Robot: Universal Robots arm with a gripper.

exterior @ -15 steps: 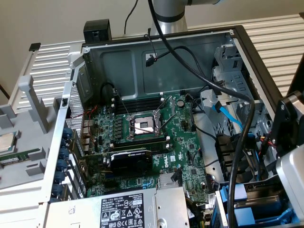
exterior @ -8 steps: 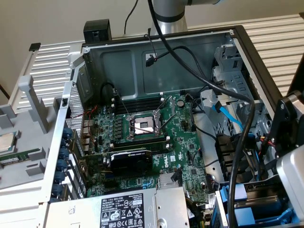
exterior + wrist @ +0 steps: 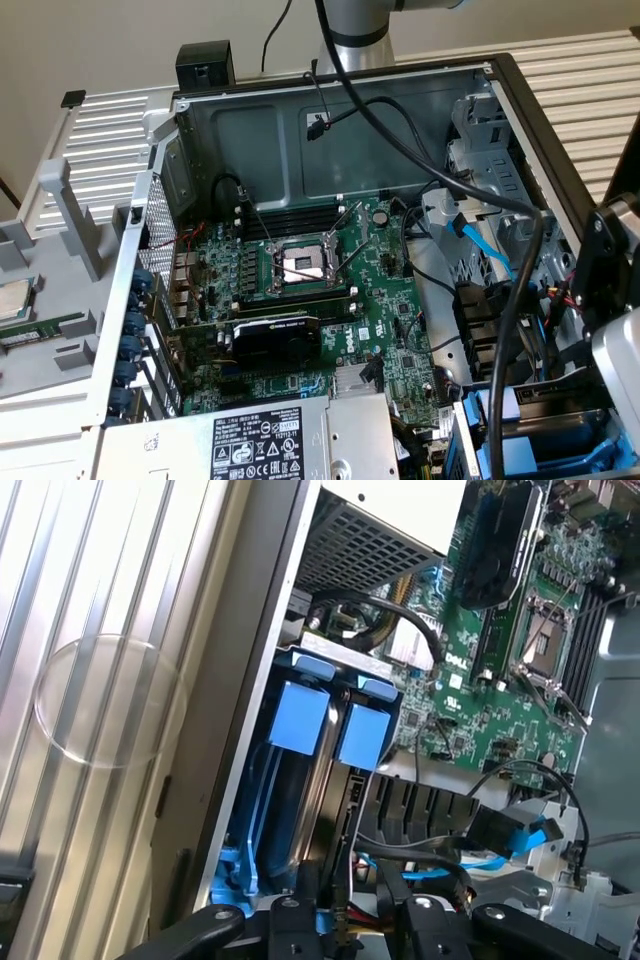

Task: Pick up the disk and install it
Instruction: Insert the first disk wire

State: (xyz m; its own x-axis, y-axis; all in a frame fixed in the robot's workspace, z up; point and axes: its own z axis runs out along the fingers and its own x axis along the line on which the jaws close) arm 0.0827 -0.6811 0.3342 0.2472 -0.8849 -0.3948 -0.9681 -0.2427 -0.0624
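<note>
The gripper [image 3: 355, 928] is close at the disk [image 3: 302, 720] inside the computer case [image 3: 260, 140]; if it grips it, I cannot tell.

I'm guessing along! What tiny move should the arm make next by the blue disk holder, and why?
Probably ease the gripper straight toward the disk, since its blue frame stands in the case just in front of it.

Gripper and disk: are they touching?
Cannot tell. In the wrist view the gripper sits right at the disk's end, but no contact or gap shows plainly.
</note>
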